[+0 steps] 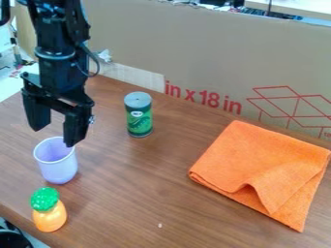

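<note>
- Behind the work we see an upright cardboard panel (194, 58) with red markings, standing along the far side of a brown wooden table (161, 203).
- The black arm (57, 60) comes in at the far left, and its gripper (56, 136) hangs down over the left part of the table.
- We see its two fingers spread wide, with nothing held between them.
- Nearest to it is the pale purple cup (58, 167), upright at the left with its mouth up. One fingertip overlaps the cup's rim in our view; whether they touch, we cannot tell.
- We judge this to be a moment with no grasp made. From this pose, a hold on the cup would call for lining the fingers up about its rim or wall, without tipping it.
- On the near side of the cup we find a toy pineapple (50, 215), orange with a green top, close to the table's near left edge.
- Farther back and right of the gripper stands a green canister (139, 118) with a grey lid.
- Well apart, at the right, lies a folded orange cloth (259, 164), one corner turned over.
</note>
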